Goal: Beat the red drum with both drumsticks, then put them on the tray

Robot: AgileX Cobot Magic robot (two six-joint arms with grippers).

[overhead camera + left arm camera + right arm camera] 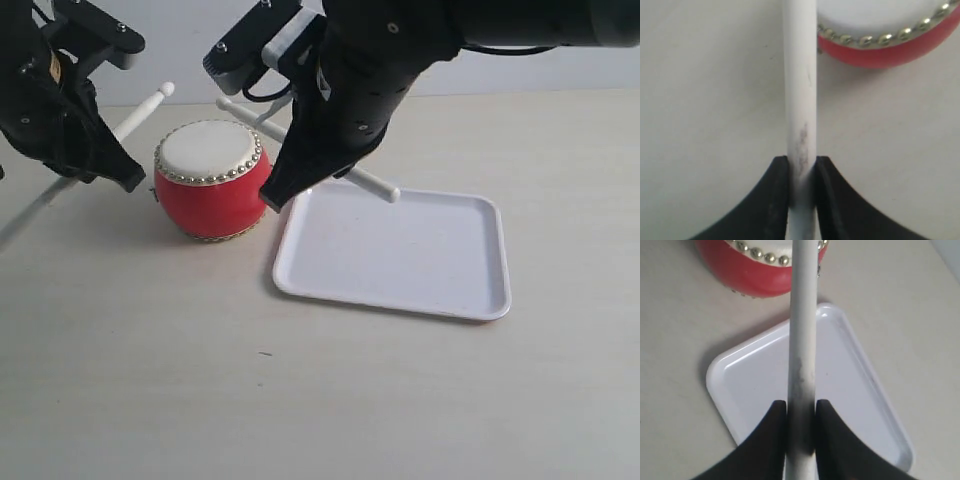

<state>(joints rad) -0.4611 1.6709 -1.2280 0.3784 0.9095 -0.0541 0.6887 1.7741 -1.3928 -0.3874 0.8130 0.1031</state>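
Tabletop (300,400): left claw (801,165), right claw (801,407) clamped on drumsticks (800,75); red drum (210,190) between them.

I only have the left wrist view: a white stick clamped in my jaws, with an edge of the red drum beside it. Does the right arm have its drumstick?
Observer: Yes, the right gripper is shut on the right drumstick.
Operator: Where is that stick?
Observer: In the exterior view, one rounded end of it hangs at the far rim of the tray.
Operator: And the tip of my stick?
Observer: The tip of the left drumstick shows behind the left side of the red drum, not on the skin.
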